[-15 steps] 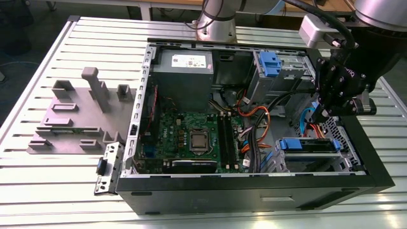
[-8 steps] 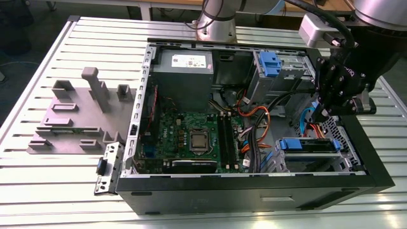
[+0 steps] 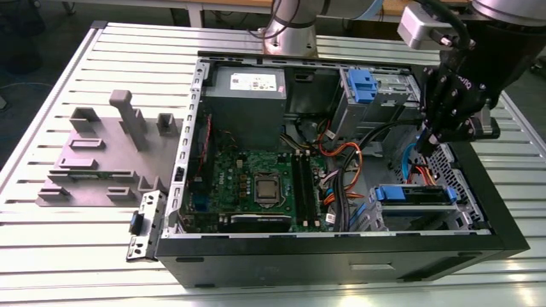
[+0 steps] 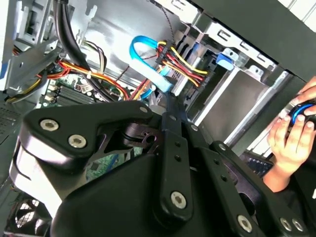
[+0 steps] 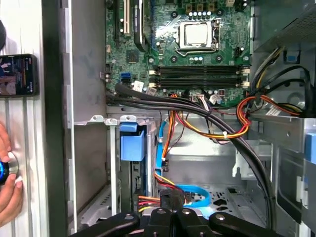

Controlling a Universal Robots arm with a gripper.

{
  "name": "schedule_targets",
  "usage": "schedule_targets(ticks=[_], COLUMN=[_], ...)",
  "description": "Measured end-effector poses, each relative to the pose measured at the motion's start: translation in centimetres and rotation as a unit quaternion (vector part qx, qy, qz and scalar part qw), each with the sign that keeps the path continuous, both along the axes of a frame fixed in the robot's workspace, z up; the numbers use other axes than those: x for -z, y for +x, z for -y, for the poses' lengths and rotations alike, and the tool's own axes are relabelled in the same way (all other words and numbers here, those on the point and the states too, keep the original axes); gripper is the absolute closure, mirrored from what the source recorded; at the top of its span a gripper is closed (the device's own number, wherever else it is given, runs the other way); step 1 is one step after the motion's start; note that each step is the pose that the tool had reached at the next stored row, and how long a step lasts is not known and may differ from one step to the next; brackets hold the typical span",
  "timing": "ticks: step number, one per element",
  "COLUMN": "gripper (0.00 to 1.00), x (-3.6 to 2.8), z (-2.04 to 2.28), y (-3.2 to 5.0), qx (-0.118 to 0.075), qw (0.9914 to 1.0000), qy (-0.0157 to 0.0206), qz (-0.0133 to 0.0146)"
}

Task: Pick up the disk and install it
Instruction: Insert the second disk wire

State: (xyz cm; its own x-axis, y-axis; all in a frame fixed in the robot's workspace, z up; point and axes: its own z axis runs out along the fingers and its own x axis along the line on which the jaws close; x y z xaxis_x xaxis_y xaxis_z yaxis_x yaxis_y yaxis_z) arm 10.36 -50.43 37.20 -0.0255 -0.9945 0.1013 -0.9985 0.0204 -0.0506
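The computer case (image 3: 341, 256) lies open on the slatted table (image 3: 77, 256). In the exterior view the gripper (image 3: 433, 142) hangs inside the case at about 3 o'clock from the case's middle, close to the side wall and just above a bundle of orange and blue cables (image 3: 418, 167). It holds the blue cable. It is clenched, though its own black links partly cover the tip in both wrist views.

The disk (image 3: 413, 194) sits in the drive cage (image 3: 375, 217) at about 4 o'clock from the case's middle, with its blue rails showing at both ends. It is below the gripper and apart from it.

The grey power-supply box (image 3: 247, 86) stands at 11 o'clock, and the green motherboard (image 3: 256, 182) lies at 8 o'clock. A second blue bracket (image 3: 362, 86) is at 1 o'clock. Outside the case, at 9 o'clock, a grey fixture (image 3: 102, 153) lies on the table.

In the first wrist view a person's hand (image 5: 7, 185) rests on a round blue-ringed knob (image 5: 6, 168) beside the case, and a phone (image 5: 17, 75) lies near it.
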Motion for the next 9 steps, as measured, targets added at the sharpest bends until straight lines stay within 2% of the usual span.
schedule_targets(ticks=[2,5,9], gripper=[0.89,0.89,0.89], x=[-0.3,-0.29,-0.02], z=[0.0,-0.08,-0.4], y=[0.0,0.13,0.8], qx=[0.0,0.0,0.0], qw=[1.0,1.0,0.99995], qy=[0.0,-0.0007,-0.0062], qz=[-0.0001,-0.0014,-0.0074])
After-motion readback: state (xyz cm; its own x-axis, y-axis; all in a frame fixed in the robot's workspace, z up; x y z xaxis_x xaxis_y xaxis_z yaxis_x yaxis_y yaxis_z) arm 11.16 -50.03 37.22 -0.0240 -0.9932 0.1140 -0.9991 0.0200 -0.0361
